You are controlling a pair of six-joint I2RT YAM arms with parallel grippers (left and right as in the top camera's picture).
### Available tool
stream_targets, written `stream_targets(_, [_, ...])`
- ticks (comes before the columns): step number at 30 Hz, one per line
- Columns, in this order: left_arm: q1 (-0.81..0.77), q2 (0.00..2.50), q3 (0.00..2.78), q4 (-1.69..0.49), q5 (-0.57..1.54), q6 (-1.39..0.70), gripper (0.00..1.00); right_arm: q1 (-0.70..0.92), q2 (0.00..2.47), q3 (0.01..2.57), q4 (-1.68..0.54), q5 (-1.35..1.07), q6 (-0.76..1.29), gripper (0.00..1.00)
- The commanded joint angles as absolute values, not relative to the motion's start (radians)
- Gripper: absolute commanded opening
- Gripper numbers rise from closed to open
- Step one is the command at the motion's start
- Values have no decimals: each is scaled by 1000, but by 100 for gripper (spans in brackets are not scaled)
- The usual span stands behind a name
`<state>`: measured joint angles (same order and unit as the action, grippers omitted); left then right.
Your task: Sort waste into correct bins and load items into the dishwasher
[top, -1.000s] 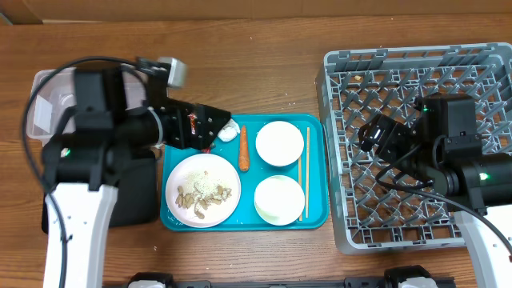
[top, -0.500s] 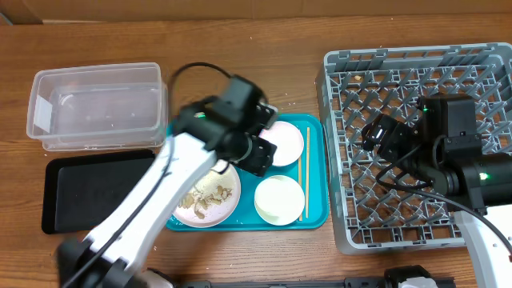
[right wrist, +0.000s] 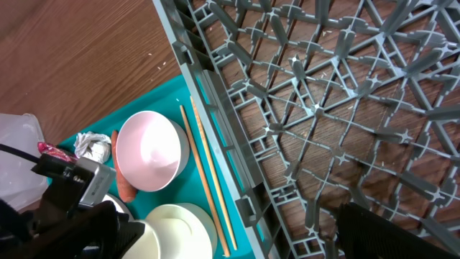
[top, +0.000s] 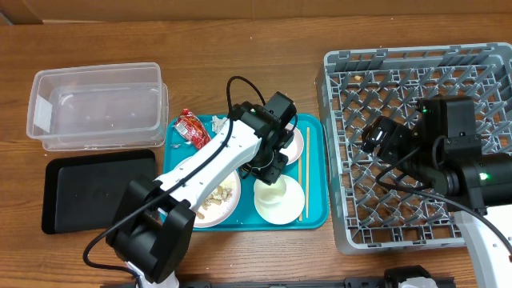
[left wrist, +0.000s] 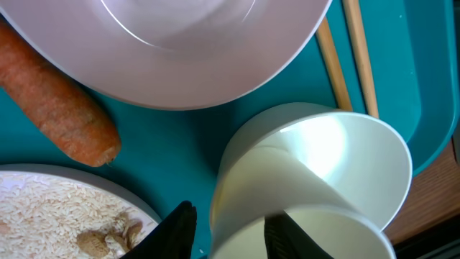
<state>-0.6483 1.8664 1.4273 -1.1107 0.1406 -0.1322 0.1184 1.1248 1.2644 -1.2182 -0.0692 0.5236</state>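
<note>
Here, the left gripper (left wrist: 230, 217) straddles the lower white bowl (left wrist: 327, 162) at its rim on the teal tray (left wrist: 180, 137), grip unclear; the right gripper (top: 376, 138) hangs over the grey rack (top: 400, 72), open and empty.

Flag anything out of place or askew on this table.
The crumpled red wrapper lies at the upper-left corner of the teal tray, seemingly overhanging its rim beside the clear tub. It is waste, yet it sits in neither the tub nor the black tray. A crumpled white tissue also lies on the tray beside the wrapper.
</note>
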Motion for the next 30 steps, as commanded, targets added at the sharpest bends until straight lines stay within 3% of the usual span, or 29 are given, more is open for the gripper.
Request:
stream_targets(1, [-650,1871,1426,-1108,122,-139,35,117,1123,1282,-1218,-53,523,100])
stream_targets(17, [-649,1748,1366,-1148,94,-150,45,117,1156,1282,-1226,-54,523,100])
stream_targets(25, [-649,1750,1269,-1068,104,-173,25,117,1156,1282,-1245,-53,523,100])
stream_targets(28, [-649,1750,1267,-1053,105,-173,4,117,1156,1282,-1244,-54,523,100])
stream_targets(30, [-649,1750,1274,-1058,111,-173,4,117,1156,1282,-1245,-54,523,100])
